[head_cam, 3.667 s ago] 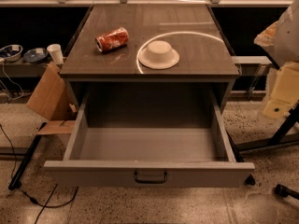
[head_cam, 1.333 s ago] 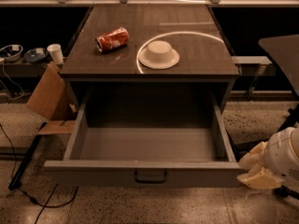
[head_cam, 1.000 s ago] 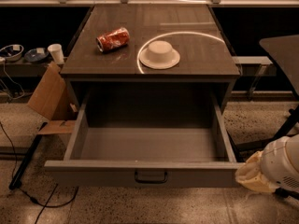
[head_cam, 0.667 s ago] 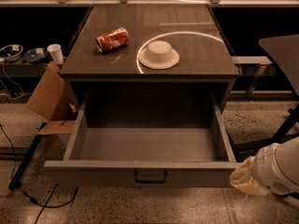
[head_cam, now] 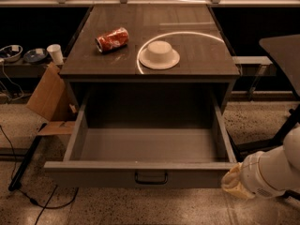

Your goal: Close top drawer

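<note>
Hovering tool (head_cam: 233,183), perhaps touching top drawer (head_cam: 93,175)

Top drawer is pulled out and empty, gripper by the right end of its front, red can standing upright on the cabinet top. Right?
Not quite. The camera view shows the red can lying on its side on the cabinet top, not upright. The rest holds: the top drawer is pulled out and empty, with the gripper by the right end of its front.
</note>
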Controlling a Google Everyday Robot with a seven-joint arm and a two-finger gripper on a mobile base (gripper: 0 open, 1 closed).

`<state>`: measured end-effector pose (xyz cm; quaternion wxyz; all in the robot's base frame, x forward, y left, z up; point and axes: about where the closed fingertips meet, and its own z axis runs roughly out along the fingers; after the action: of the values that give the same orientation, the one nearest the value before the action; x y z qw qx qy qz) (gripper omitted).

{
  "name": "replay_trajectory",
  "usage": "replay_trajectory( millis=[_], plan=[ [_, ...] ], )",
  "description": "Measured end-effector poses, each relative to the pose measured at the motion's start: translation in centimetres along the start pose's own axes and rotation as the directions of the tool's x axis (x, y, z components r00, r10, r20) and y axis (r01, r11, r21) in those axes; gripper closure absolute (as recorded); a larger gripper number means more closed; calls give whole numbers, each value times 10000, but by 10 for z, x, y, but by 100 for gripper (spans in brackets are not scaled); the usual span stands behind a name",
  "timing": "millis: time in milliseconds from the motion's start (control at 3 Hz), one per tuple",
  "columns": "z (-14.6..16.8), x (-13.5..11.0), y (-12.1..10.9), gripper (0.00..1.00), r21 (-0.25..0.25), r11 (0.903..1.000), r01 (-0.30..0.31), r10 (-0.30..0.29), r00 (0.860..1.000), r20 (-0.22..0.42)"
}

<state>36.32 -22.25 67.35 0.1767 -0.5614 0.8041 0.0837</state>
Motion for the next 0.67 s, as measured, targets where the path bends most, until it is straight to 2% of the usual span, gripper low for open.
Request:
replay_trajectory(
  millis=[667],
  plan=[
    [35,9,-20,100,-84,9988,474,-478,9967,-660]
  ],
)
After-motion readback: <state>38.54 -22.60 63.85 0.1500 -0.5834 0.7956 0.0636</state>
